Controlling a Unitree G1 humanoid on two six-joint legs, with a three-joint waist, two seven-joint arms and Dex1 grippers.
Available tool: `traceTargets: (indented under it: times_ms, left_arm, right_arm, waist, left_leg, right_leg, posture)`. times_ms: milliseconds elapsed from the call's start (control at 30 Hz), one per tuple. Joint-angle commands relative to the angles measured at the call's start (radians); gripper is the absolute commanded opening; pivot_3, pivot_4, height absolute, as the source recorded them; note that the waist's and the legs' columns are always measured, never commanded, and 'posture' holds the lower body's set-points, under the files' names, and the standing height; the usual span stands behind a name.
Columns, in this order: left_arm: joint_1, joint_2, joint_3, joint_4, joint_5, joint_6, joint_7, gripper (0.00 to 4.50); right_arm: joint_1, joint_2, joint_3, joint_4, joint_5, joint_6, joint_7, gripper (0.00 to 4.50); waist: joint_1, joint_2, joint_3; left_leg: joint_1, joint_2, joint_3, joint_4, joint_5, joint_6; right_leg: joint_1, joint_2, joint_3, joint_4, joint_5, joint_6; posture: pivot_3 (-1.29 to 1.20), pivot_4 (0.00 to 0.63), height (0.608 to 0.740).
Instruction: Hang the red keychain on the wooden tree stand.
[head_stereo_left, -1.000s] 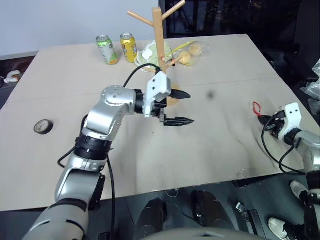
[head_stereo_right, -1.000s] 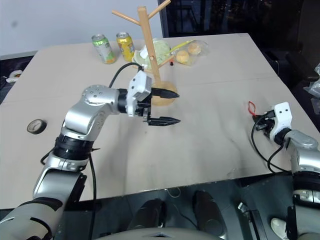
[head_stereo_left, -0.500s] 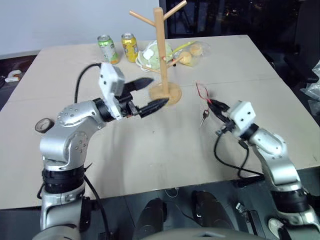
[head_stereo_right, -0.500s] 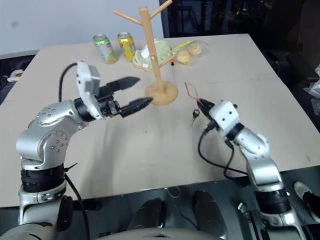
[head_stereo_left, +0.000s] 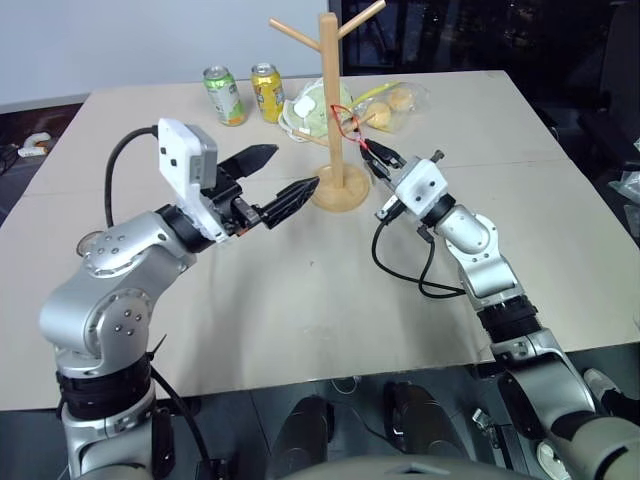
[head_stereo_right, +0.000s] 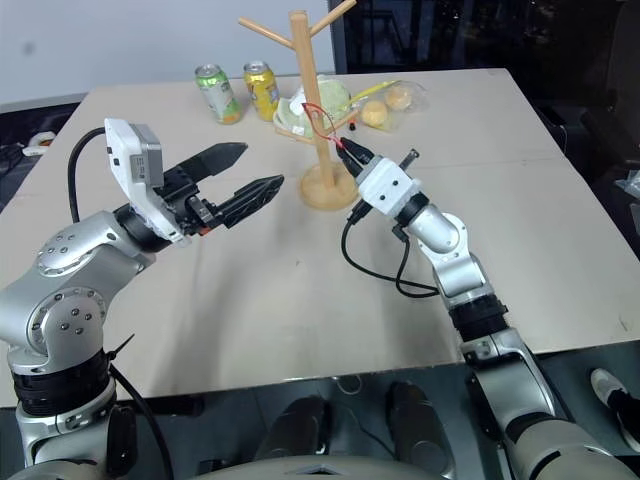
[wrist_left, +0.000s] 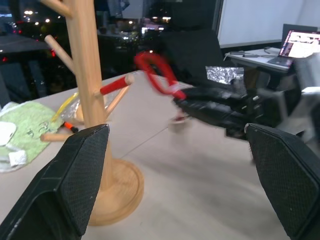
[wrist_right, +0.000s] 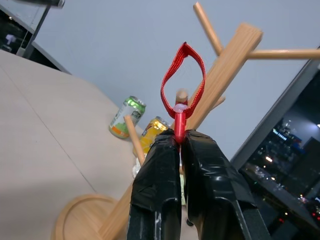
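The red keychain (wrist_right: 182, 75) is pinched by its lower end between the two black fingers of the right gripper (head_stereo_left: 378, 157), which are closed tight on it; its loop stands up free above the fingertips. Seen along that gripper, the loop frames the tip of one peg of the wooden tree stand (head_stereo_left: 330, 90), though whether it has actually slipped over the peg cannot be told. In the head views the strap is in the air just beside the stand's pole, on the robot's right of it, about level with the lower pegs.

The stand is upright on its round base on the table (head_stereo_left: 300, 300) (a pale board top). The left gripper (head_stereo_left: 282, 178) is held above the table on the other side of the stand, its fingers spread wide with nothing between them, tips pointing toward the base.

Behind the stand lie a green cloth-like bundle (head_stereo_left: 308, 105) and a clear bag of yellowish round items (head_stereo_left: 392, 98). Farther to the robot's left stand a green can (head_stereo_left: 222, 95) and a yellow can (head_stereo_left: 267, 91), close together
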Motion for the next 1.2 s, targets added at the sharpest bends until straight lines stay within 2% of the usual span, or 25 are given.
traceTargets:
  times_ms: [33,333,733,767,800,833,933,967,1033,1067,1200]
  left_arm:
    - [-0.030,0.012,-0.006,-0.004,-0.011,-0.026,0.010,4.50]
    - [-0.037,0.019,-0.035,0.004,-0.003,-0.036,0.017,4.50]
    - [-0.059,0.037,-0.053,0.043,0.012,-0.054,0.008,4.50]
    - [-0.062,0.044,-0.056,0.051,0.018,-0.054,0.006,4.50]
    - [-0.065,0.055,-0.062,0.061,0.028,-0.050,0.003,4.50]
    - [-0.067,0.068,-0.069,0.071,0.039,-0.046,-0.001,4.50]
    - [-0.079,0.115,-0.086,0.114,0.062,-0.043,-0.027,4.50]
    - [-0.085,0.131,-0.089,0.130,0.069,-0.045,-0.040,4.50]
    - [-0.101,0.157,-0.090,0.165,0.073,-0.046,-0.064,4.50]
    - [-0.109,0.174,-0.093,0.180,0.074,-0.046,-0.083,4.50]
    - [-0.155,0.253,-0.111,0.265,0.085,-0.050,-0.180,4.50]
  right_arm:
    - [-0.062,0.018,-0.008,0.049,0.009,-0.052,-0.009,0.07]
    - [-0.127,0.041,-0.038,0.161,0.057,-0.014,0.011,0.07]
    - [-0.121,0.031,-0.036,0.126,0.108,0.124,0.098,0.07]
    - [-0.115,0.026,-0.040,0.113,0.115,0.138,0.106,0.74]
    - [-0.107,0.018,-0.045,0.095,0.123,0.154,0.115,0.92]
    - [-0.093,0.006,-0.047,0.071,0.130,0.174,0.128,1.29]
    - [-0.032,-0.058,-0.051,-0.034,0.148,0.244,0.178,2.79]
    - [-0.010,-0.083,-0.056,-0.076,0.158,0.269,0.195,3.13]
    - [0.032,-0.141,-0.071,-0.163,0.184,0.328,0.234,4.20]
    - [0.049,-0.173,-0.083,-0.206,0.204,0.361,0.257,4.47]
    - [0.088,-0.311,-0.142,-0.382,0.345,0.588,0.377,4.47]
  waist:
    - [-0.001,0.000,0.000]
    - [-0.002,0.000,0.000]
    - [-0.002,0.000,0.000]
    - [-0.002,0.000,0.000]
    - [-0.002,0.000,0.000]
    - [-0.002,0.000,0.000]
    - [0.001,0.000,0.000]
    - [0.003,0.000,0.000]
    - [0.003,0.001,0.001]
    - [0.003,0.001,0.001]
    - [0.000,0.003,0.002]
  left_leg:
    - [0.000,0.000,0.000,0.000,0.000,0.000]
    - [0.000,0.000,0.000,-0.001,0.000,0.000]
    - [-0.001,0.000,-0.001,-0.001,0.000,0.000]
    - [-0.001,0.000,-0.001,-0.001,0.000,0.000]
    - [-0.002,0.000,-0.001,-0.001,0.000,0.000]
    - [-0.002,0.000,-0.001,-0.001,0.000,0.000]
    - [-0.002,0.000,-0.002,-0.001,0.000,0.000]
    - [-0.002,0.000,-0.003,-0.001,0.000,0.000]
    - [-0.003,-0.001,-0.003,-0.001,0.000,0.000]
    - [-0.003,-0.001,-0.003,-0.001,0.000,0.000]
    - [-0.005,-0.001,-0.002,-0.001,0.000,0.000]
  right_leg:
    - [0.000,0.000,0.000,0.000,0.000,0.000]
    - [0.000,0.000,0.000,0.000,0.000,0.000]
    - [-0.001,0.000,0.000,0.000,0.000,-0.001]
    - [-0.001,0.000,-0.001,0.000,0.000,-0.001]
    - [-0.001,0.000,-0.001,0.000,0.000,-0.001]
    - [-0.002,0.000,-0.001,0.000,0.000,-0.001]
    - [-0.002,0.000,-0.002,0.000,0.000,-0.001]
    - [-0.002,0.000,-0.002,-0.001,0.000,-0.001]
    - [-0.002,-0.001,-0.003,-0.001,0.000,0.000]
    - [-0.002,-0.001,-0.003,-0.001,0.000,0.000]
    - [-0.004,-0.001,-0.002,-0.001,0.000,0.000]
  posture:
    - [0.00,0.150,0.740]
    - [0.00,0.150,0.740]
    - [0.00,0.150,0.740]
    - [0.00,0.150,0.740]
    - [0.00,0.150,0.740]
    - [0.00,0.150,0.740]
    - [0.00,0.150,0.740]
    - [0.00,0.150,0.740]
    - [0.00,0.150,0.740]
    - [0.00,0.150,0.740]
    - [0.00,0.150,0.740]
